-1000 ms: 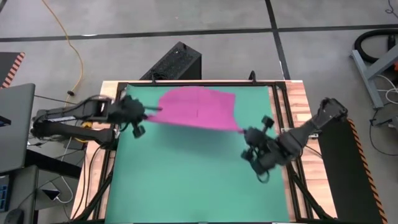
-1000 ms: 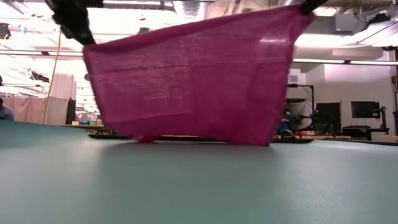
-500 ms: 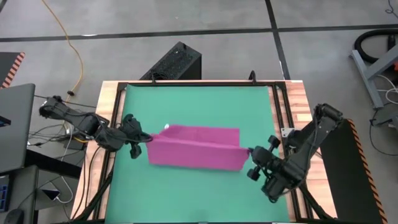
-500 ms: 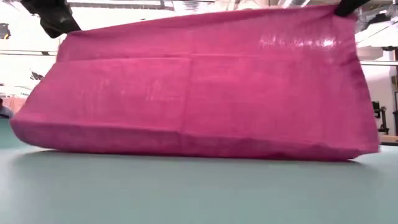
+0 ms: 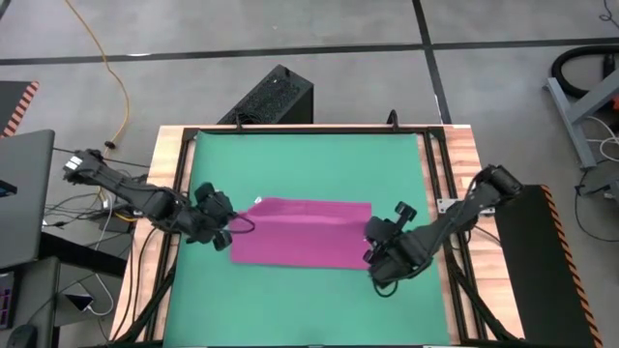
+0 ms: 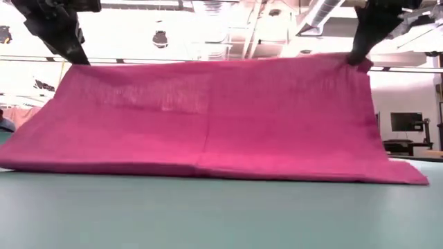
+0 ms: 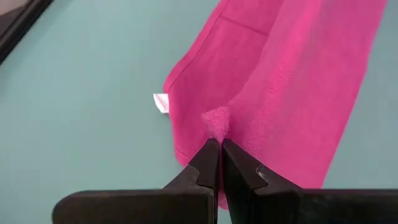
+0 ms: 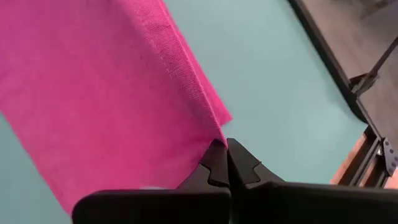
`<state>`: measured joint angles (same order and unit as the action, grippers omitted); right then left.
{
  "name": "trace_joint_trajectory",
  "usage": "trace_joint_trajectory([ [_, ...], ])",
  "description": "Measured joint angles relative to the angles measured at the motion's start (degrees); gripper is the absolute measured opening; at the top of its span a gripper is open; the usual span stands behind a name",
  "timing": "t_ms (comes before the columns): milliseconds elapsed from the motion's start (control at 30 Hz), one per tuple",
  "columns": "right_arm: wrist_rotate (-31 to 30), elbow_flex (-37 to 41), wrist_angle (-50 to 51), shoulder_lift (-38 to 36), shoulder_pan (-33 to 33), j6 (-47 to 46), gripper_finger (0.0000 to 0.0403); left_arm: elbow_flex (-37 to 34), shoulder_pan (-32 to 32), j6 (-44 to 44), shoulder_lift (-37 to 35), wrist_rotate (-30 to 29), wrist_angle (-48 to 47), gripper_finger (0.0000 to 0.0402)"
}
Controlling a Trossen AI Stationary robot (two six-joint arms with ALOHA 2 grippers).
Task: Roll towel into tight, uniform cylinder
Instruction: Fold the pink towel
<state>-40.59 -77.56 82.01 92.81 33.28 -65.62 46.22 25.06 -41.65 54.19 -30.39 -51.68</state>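
Note:
The magenta-pink towel [image 5: 302, 232] lies mid-mat on the green mat [image 5: 300, 164], folded over on itself. Its near fold [image 6: 208, 169] rests on the mat, and its upper edge [image 6: 208, 62] is held up between my two grippers. Its white tag [image 5: 258, 200] shows at the far left corner, and in the left wrist view [image 7: 161, 102]. My left gripper [image 5: 232, 228] is shut on the towel's left end. My right gripper [image 5: 371, 242] is shut on its right end. My left gripper pinches a small tuck of the towel's left edge [image 7: 216, 123] between its two fingers, coming in low from the table's left. The edge is lifted off the mat, and the cloth slopes down to the mat. My right gripper pinches the towel's right corner [image 8: 219, 127] between its two fingers, coming from the table's right, slanting down. The corner is lifted, and the upper edge runs nearly straight to the other gripper.
The mat's black frame [image 5: 430, 164] and the wooden table border [image 5: 464, 164] run along the right side. There is bare mat beyond the towel and in front of it [image 5: 300, 304]. A black box [image 5: 276, 95] stands beyond the far edge.
Both grippers have gone toward the table's near edge and down, still shut on the towel. The towel, which hung spread from them over the far part of the mat, has been drawn to mid-mat. Its lower part has landed and folded under the held edge.

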Motion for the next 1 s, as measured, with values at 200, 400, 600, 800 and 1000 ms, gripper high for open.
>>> trace_joint_trajectory([
  [200,3.09,0.0,-0.62,3.33,-1.4,0.16,0.0,0.0,0.0,-0.08,5.25,0.62,0.04,0.0],
  [400,3.22,-0.02,-0.87,6.04,-1.95,0.14,0.0014,-0.02,0.0,0.2,10.4,0.05,0.13,0.0],
  [600,3.36,-0.04,-2.57,8.84,-4.33,0.16,0.0028,-0.02,-0.02,-0.69,15.65,-4.47,0.2,0.0005],
  [800,6.39,0.02,-3.16,10.6,-6.07,2.91,0.0071,-0.02,0.73,3.47,19.9,-3.49,0.22,0.0055],
  [1000,3.27,0.04,-1.21,10.59,-6.57,2.37,0.0139,-0.02,1.12,6.55,20.81,-8.73,0.15,0.0131],
])
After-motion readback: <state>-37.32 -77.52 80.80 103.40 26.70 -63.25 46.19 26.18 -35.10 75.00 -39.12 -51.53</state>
